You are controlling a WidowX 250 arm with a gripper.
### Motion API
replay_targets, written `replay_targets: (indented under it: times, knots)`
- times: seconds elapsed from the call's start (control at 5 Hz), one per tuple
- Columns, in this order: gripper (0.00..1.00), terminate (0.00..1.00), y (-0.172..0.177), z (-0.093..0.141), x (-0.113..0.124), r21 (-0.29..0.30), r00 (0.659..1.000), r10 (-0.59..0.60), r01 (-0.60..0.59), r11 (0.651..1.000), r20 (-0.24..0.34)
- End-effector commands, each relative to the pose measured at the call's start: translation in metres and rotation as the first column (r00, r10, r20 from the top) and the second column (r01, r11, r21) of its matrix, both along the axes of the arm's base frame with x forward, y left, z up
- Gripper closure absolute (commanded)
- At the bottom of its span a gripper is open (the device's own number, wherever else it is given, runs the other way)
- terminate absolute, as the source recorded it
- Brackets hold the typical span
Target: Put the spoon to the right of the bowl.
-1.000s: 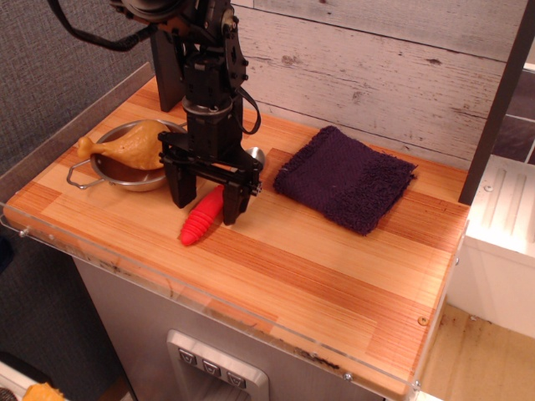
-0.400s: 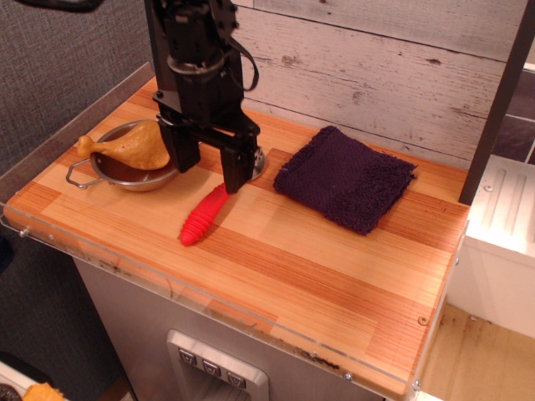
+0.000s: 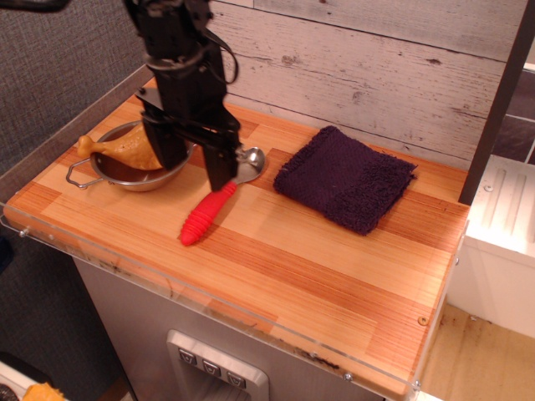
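Note:
The spoon (image 3: 211, 210) lies flat on the wooden table just right of the bowl, its ribbed red handle pointing to the near left and its silver head (image 3: 252, 158) to the far right. The steel bowl (image 3: 125, 172) sits at the table's left with a wire loop handle toward the front left; my arm hides part of it. My gripper (image 3: 191, 164) hangs open and empty above the gap between the bowl and the spoon, clear of both.
A tan toy chicken drumstick (image 3: 123, 147) rests in the bowl. A dark purple knitted cloth (image 3: 344, 178) lies at the back right of the spoon. A white plank wall runs behind the table, whose front edge (image 3: 209, 309) has a clear plastic lip.
My gripper has let go of the spoon's handle, risen and moved back and to the left. The spoon stays on the table where it was set down.

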State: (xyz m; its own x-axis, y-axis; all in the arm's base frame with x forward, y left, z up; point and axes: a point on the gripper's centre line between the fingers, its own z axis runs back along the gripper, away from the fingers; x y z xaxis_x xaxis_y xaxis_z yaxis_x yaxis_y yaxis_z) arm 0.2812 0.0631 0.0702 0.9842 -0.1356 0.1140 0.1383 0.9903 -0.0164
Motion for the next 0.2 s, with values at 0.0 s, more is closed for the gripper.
replay_targets:
  times: [0.0]
  knots:
    - [0.0,1.0,0.003,0.0148,0.0008,0.011,0.999,0.001,-0.001,1.0,0.049]
